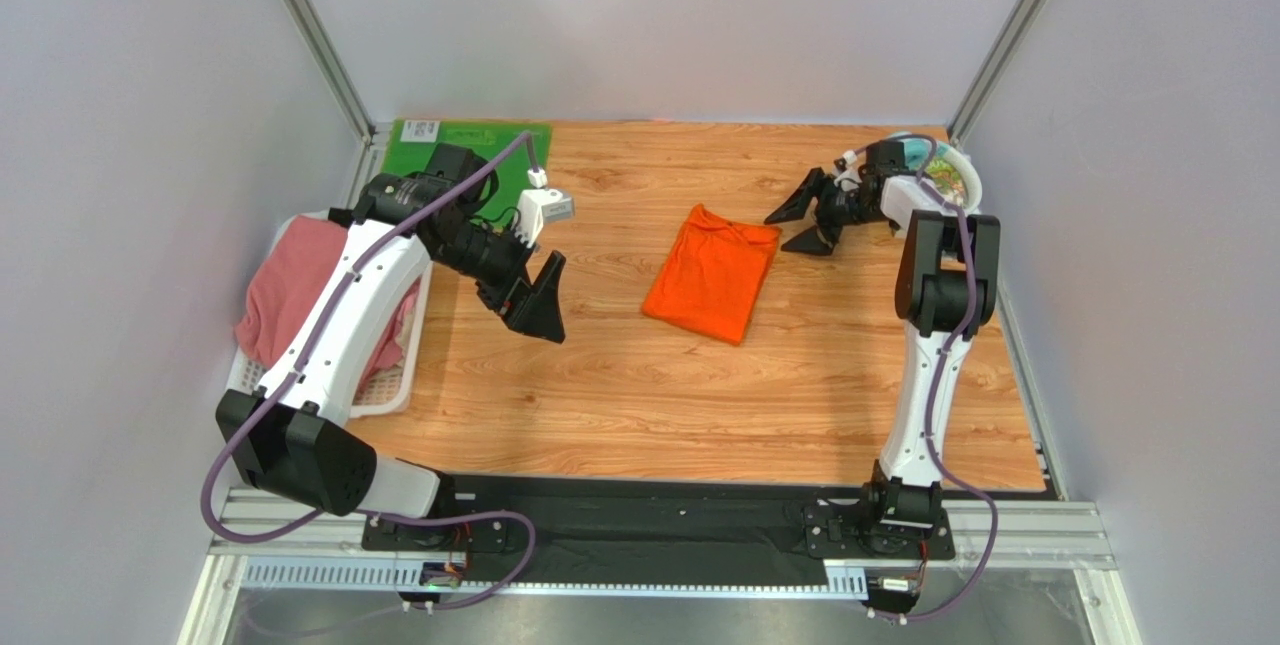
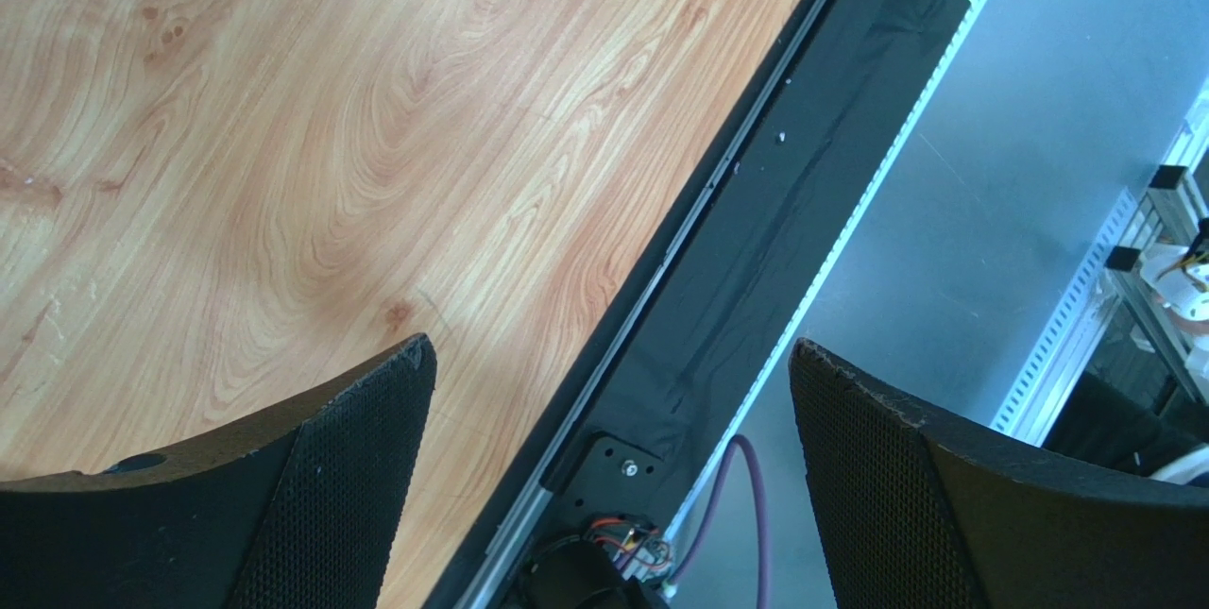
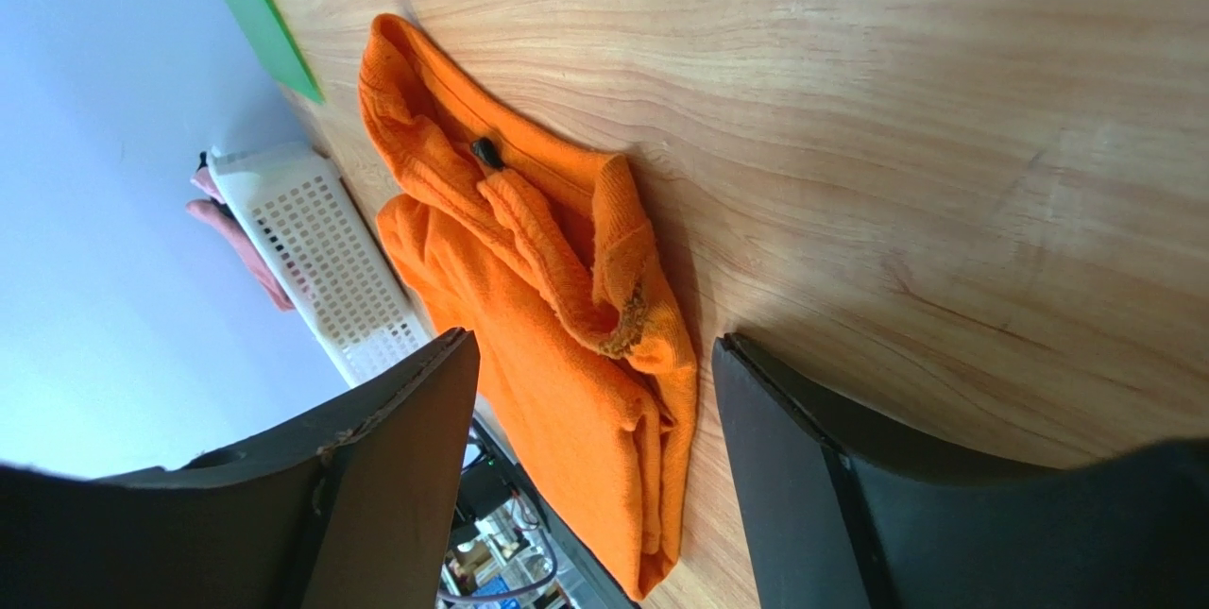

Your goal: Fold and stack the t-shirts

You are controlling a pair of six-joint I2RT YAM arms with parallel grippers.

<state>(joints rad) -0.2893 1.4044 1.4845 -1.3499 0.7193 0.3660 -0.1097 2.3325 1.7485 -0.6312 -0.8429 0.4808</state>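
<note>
On wooden table (image 1: 631,390) between grey walls (image 1: 676,15), folded orange t-shirt (image 1: 712,273) lies centre-far; left gripper (image 1: 549,300) wide open, right gripper (image 1: 789,230) parted, both empty.

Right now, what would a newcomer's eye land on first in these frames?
The bright orange t-shirt, roughly folded in the middle of the wooden table, is the loudest thing. The right gripper hangs open beside the shirt's far end, holding nothing. At the left edge, a pink t-shirt is heaped in a white basket.
</note>
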